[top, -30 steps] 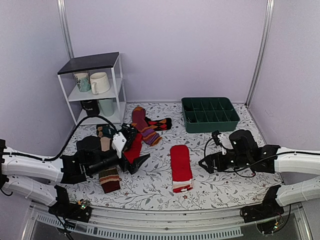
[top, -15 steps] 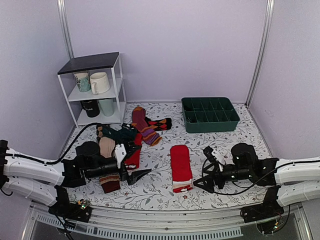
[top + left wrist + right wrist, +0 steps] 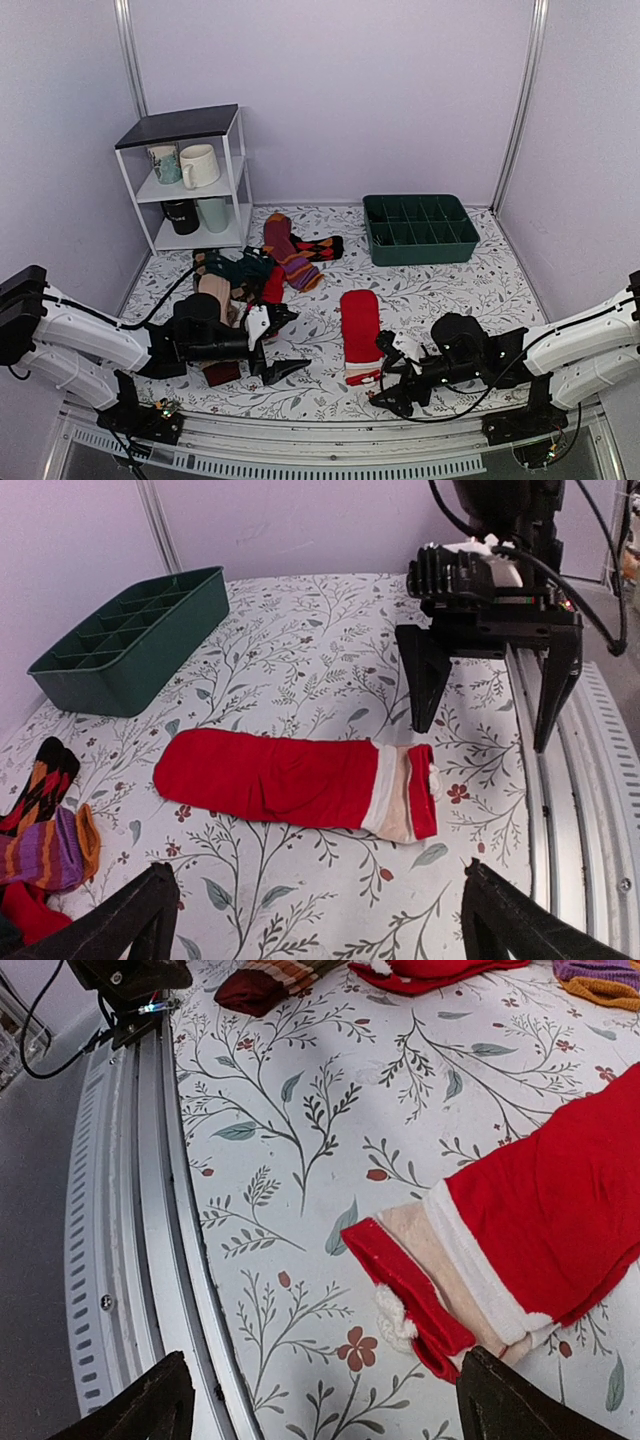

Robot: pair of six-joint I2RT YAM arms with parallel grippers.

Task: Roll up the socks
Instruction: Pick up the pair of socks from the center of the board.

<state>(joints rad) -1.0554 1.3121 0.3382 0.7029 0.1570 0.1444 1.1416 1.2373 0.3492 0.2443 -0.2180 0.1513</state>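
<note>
Red socks (image 3: 361, 335) lie flat on floral table (image 3: 450, 300).

right fingers (image 3: 422, 685) nearer socks (image 3: 362, 335), left fingers (image 3: 283, 369) seemingly too

Right wrist view: socks (image 3: 560, 1190) run off right edge, toe end unseen. Left wrist view: striped sock (image 3: 45, 848) cropped at left edge. Overhead: my left arm (image 3: 95, 338) covers part of sock pile (image 3: 240, 272).
</note>
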